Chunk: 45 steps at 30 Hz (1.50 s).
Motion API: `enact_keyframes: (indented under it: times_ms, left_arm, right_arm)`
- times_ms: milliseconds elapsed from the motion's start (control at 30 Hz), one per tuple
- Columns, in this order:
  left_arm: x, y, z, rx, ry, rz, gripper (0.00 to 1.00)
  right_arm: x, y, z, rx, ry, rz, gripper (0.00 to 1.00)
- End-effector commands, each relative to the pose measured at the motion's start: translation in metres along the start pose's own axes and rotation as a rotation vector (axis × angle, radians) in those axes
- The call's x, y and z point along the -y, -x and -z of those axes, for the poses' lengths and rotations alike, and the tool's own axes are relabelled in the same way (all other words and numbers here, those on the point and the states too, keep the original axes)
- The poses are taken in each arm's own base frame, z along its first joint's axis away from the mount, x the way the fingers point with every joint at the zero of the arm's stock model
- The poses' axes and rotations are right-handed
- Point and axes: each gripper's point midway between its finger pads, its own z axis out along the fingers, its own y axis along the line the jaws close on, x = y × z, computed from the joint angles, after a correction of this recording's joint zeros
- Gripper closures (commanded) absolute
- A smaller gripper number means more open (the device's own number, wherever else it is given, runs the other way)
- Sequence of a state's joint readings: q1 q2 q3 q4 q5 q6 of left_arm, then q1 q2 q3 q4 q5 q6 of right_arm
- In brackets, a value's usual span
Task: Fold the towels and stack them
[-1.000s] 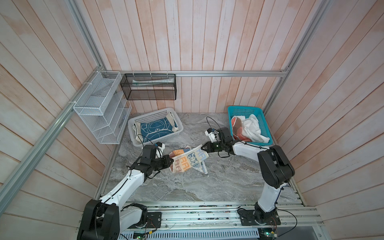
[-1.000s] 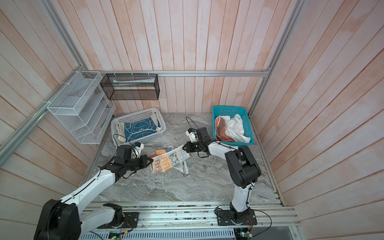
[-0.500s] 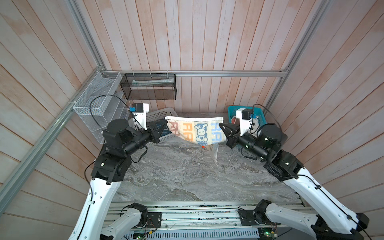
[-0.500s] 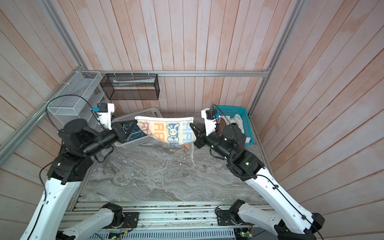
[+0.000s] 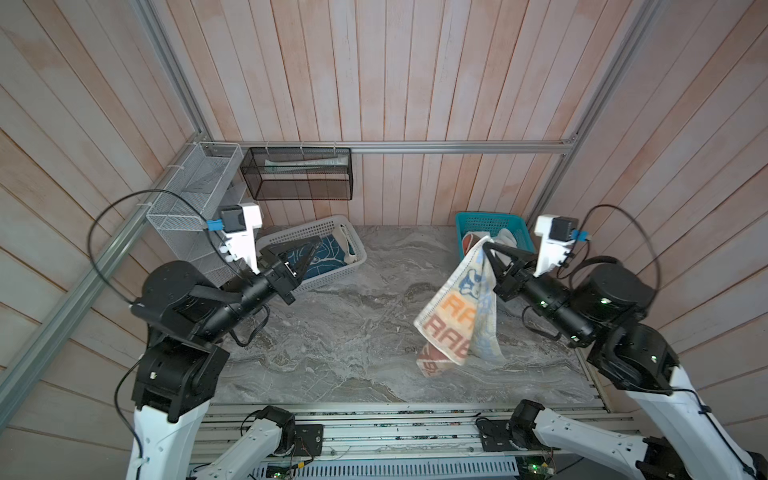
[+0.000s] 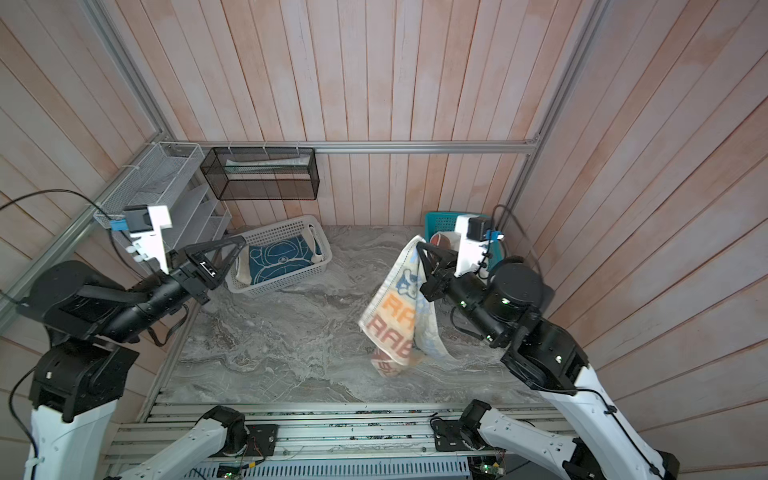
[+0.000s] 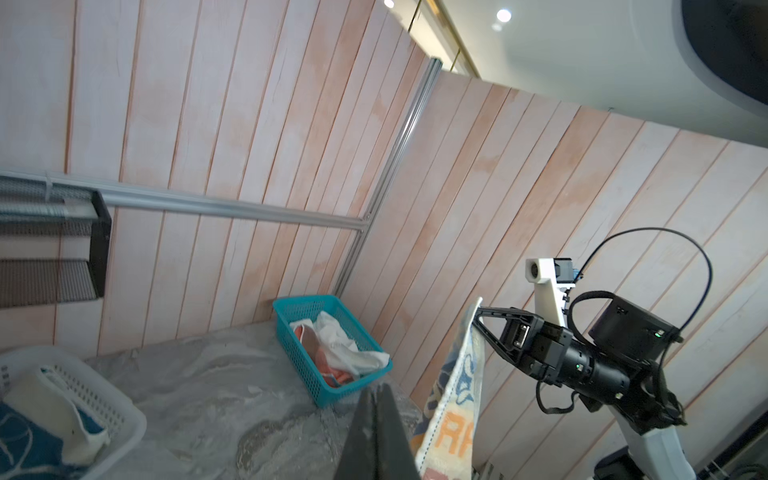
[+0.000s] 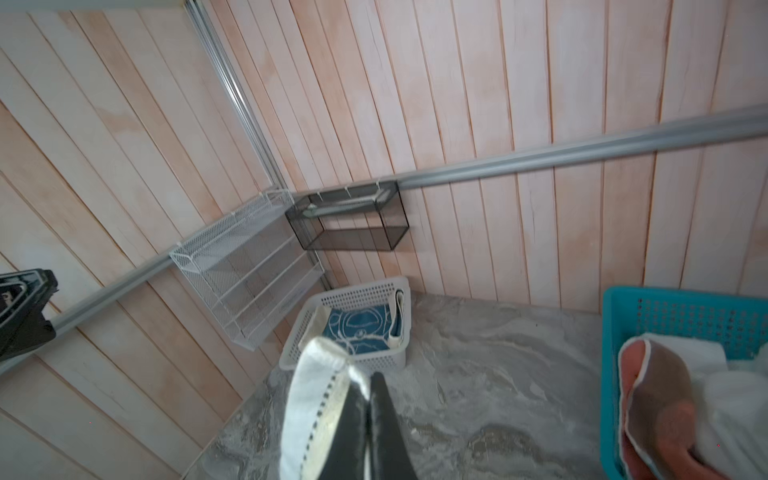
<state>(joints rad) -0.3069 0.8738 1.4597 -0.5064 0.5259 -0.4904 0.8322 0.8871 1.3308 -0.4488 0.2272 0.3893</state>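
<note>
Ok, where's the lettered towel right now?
In both top views the lettered towel hangs on the right, held at its top by the right gripper, near the teal basket.

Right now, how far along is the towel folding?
Done: the blue towel looks folded in the white basket. In hand: the lettered towel hangs unfolded from the right tool, shut on one corner; the left tool is shut, empty. Left: the salmon-brown towel and white towel, crumpled in the teal basket.

Top views overhead, facing down onto table, wrist views nearer, facing across it, sharing teal basket
</note>
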Motion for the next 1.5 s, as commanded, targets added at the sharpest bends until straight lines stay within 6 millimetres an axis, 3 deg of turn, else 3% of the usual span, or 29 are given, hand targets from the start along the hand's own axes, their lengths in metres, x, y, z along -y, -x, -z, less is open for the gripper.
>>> enact_keyframes:
  times_ms: [0, 133, 267, 333, 467, 600, 733, 967, 1033, 1467]
  left_arm:
    - [-0.053, -0.080, -0.032, -0.171, 0.035, 0.175, 1.00]
    - [-0.107, -0.177, -0.052, -0.313, 0.095, 0.296, 0.99]
    - [-0.129, -0.266, -0.067, -0.437, 0.139, 0.365, 0.77]
    - [-0.129, -0.304, -0.076, -0.486, 0.145, 0.401, 0.72]
    - [-0.115, -0.369, -0.100, -0.607, 0.121, 0.430, 0.71]
    - [-0.077, -0.415, -0.134, -0.743, 0.039, 0.450, 0.71]
    - [-0.036, -0.451, -0.160, -0.818, -0.070, 0.548, 0.71]
    - [-0.017, -0.483, -0.183, -0.867, -0.133, 0.709, 0.67]
    - [-0.002, -0.495, -0.180, -0.908, -0.151, 0.719, 0.67]
    - [0.000, -0.513, -0.180, -0.925, -0.165, 0.856, 0.61]
  right_arm:
    - [0.041, -0.126, -0.044, -0.310, -0.079, -0.048, 1.00]
    - [0.086, -0.212, -0.075, -0.495, -0.040, -0.193, 1.00]
    - [0.112, -0.247, -0.086, -0.562, -0.083, -0.151, 1.00]
    - [0.130, -0.256, -0.088, -0.575, -0.149, -0.117, 1.00]
    - [0.171, -0.268, -0.087, -0.573, -0.268, -0.133, 1.00]
    - [0.202, -0.276, -0.088, -0.576, -0.308, -0.214, 1.00]
    - [0.221, -0.281, -0.091, -0.594, -0.333, -0.234, 1.00]
    - [0.239, -0.286, -0.093, -0.591, -0.340, -0.275, 1.00]
    - [0.242, -0.287, -0.093, -0.589, -0.336, -0.274, 1.00]
    - [0.252, -0.286, -0.084, -0.577, -0.342, -0.280, 1.00]
